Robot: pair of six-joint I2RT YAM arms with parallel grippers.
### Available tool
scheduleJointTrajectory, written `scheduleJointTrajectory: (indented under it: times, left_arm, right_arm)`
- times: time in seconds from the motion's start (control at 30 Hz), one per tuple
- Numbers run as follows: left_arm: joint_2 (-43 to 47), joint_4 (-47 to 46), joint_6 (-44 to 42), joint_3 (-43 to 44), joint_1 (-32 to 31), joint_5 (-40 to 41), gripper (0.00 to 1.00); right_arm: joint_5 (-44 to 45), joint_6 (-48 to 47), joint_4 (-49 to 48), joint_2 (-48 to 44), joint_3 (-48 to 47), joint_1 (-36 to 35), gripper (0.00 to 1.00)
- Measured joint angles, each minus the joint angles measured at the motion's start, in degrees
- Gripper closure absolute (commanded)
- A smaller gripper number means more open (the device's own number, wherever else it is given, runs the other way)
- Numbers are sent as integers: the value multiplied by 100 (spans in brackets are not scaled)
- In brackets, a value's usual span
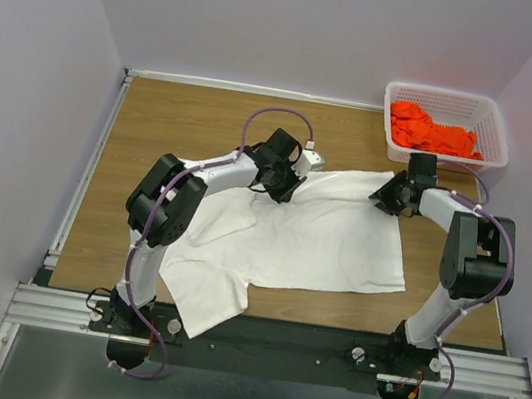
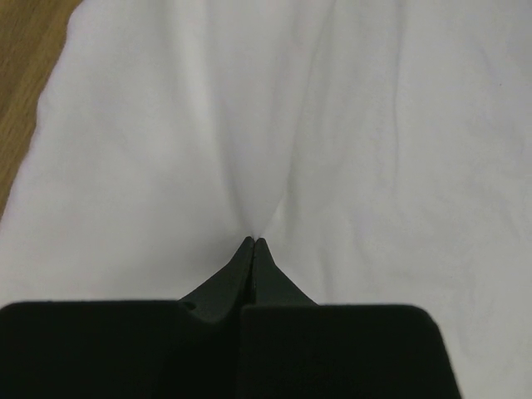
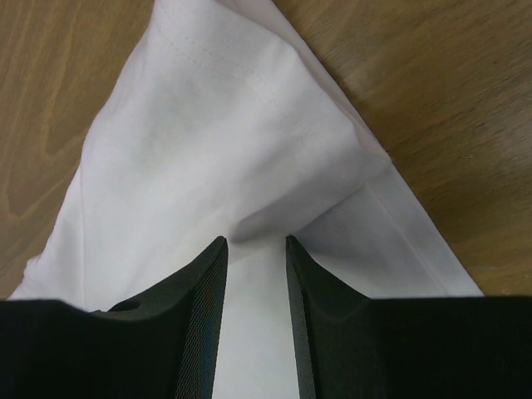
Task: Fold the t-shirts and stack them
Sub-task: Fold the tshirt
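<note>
While spread flat, white t-shirt (image 1: 330, 240), lengthwise left-right

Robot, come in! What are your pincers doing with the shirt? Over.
Left pincer shut, pinching white t-shirt. Right pincer open, astride its corner fold. Orange t-shirt off in basket; nothing atop the white one.

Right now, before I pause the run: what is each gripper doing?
Left gripper: closed on the white t-shirt.
Right gripper: open, straddling the same t-shirt.
</note>
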State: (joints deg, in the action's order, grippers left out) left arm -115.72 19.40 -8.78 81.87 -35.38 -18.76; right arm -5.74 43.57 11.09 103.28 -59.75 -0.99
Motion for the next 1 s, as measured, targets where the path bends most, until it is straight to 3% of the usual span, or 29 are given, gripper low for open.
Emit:
scheduleJointTrajectory:
  times: [0.23, 0.27, 0.47, 0.67, 0.8, 1.0]
  left_arm:
    - [17, -17, 321, -7, 2, 157, 65]
    - [57, -50, 422, -39, 15, 192, 54]
    - [1121, -492, 1300, -686, 389, 422, 54]
    - [2293, -1292, 2439, -1707, 1598, 660, 64]
    - [2251, -1373, 3008, -2315, 2284, 911, 67]
    - [1978, -1329, 3639, -3029, 2726, 1040, 67]
  right_arm:
    - [-2, -17, -13, -39, 0, 28, 59]
    - [-7, -35, -13, -79, 4, 35, 59]
    - [-201, -269, -28, -492, -44, 37, 60]
    - [-396, -356, -170, -380, -256, 37, 63]
    - [-457, -354, -315, -120, -260, 83, 63]
    - [-509, -334, -540, 160, -138, 442, 63]
